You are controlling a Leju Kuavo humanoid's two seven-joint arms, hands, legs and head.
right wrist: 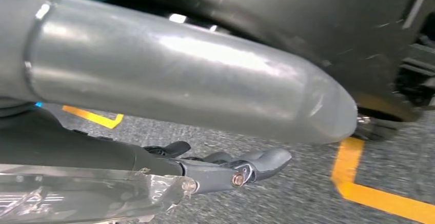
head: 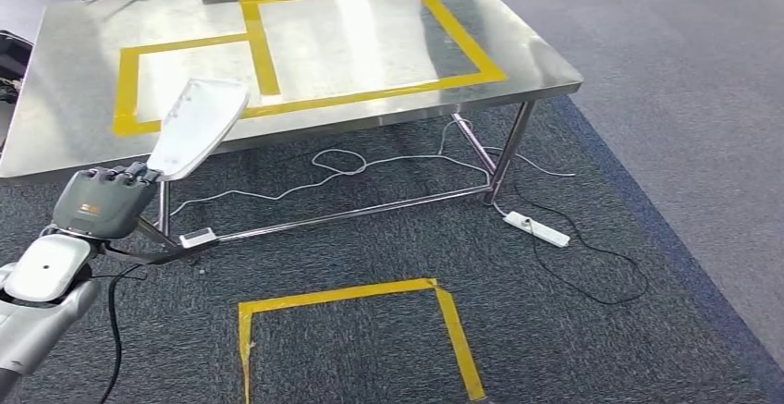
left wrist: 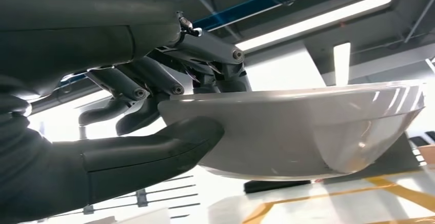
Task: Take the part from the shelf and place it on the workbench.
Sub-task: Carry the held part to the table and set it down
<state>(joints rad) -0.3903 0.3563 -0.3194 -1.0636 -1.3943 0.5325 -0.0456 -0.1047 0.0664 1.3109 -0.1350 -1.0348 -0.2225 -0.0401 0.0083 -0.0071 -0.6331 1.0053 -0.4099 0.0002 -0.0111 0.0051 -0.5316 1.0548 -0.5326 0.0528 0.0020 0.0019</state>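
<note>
I see the part [head: 198,125], a pale grey, smooth, shallow curved shell with a rounded wide end, held by its narrow end in my left hand [head: 104,202]. It tilts up and away from the hand, its wide end over the near edge of the steel workbench [head: 388,43], above the surface.

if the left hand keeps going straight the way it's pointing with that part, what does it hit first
Most likely the near edge of the workbench. The left hand holds the white part angled up toward it, and the part's tip already overlaps the tabletop in the head view, though depth is unclear.
</note>
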